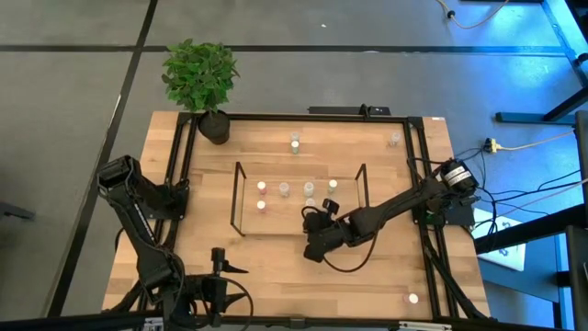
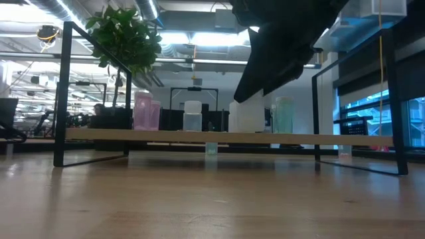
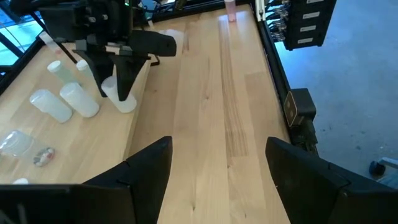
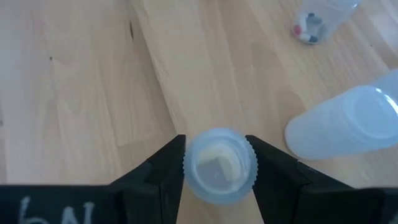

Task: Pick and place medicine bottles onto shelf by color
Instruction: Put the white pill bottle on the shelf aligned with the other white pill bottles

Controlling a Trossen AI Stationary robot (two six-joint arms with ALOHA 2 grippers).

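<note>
The shelf stands mid-table, a black rod rack on a light board, with several small pale medicine bottles on it, among them a pink one and a greenish one. My right gripper reaches down over the shelf's near side, shut on a whitish bottle that stands on the board. My left gripper hangs open over the table's near left part, with nothing between its fingers. Loose bottles stand at the far side and at the near right corner. My right gripper pinches the whitish bottle's ribbed cap between its two fingers, one on each side. The fingers slant down onto it from above and from the table's right. The bottle stands upright with its base on the shelf board.
A potted plant stands at the table's far left corner. A black frame runs around the table. Other bottles stand close to the held one on the board. Bare wood lies between the shelf and the near edge.
</note>
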